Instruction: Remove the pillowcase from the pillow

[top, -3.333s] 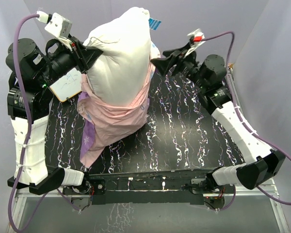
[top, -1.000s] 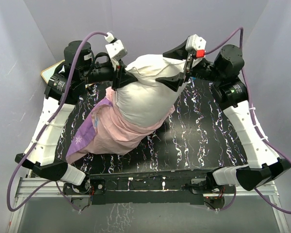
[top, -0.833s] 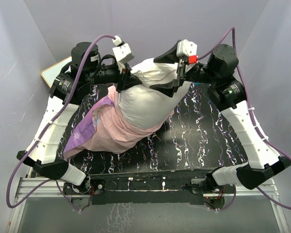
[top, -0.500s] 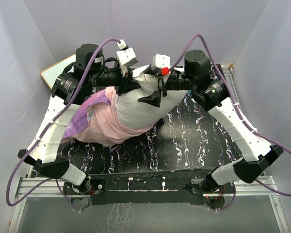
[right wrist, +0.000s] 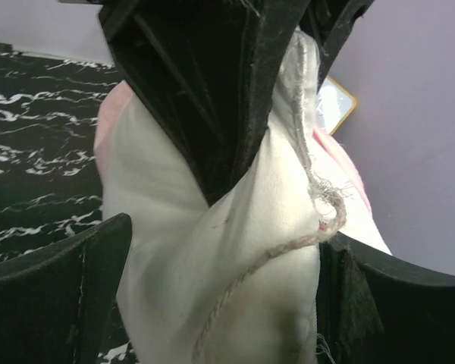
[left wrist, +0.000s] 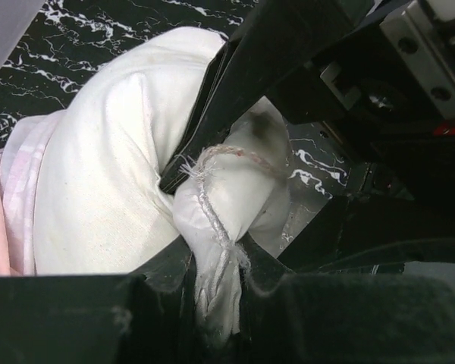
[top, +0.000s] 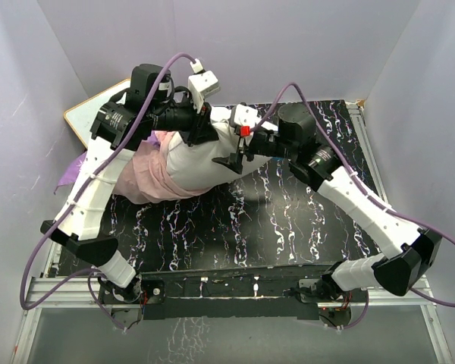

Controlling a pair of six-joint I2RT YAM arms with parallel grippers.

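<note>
Over the far left of the black white-veined table (top: 303, 220): plump white stuffed pillow (top: 193, 159), gripped by the left arm only, long axis slanting from near left to far right, bare end pointing right. Bunched round its left end: pale pink pillowcase (top: 140, 178), purple outside trailing past the table's left edge, near the framed whiteboard (top: 87, 114). Pinching the pillow's frayed seam corner: left gripper (left wrist: 212, 287). Closing on a thick wad of the bare end between widely spaced fingers: right gripper (right wrist: 212, 292).

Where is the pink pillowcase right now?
In the top view, the pillowcase is bunched on the left side of the table, covering the left end of the pillow, just in front of the whiteboard.
</note>
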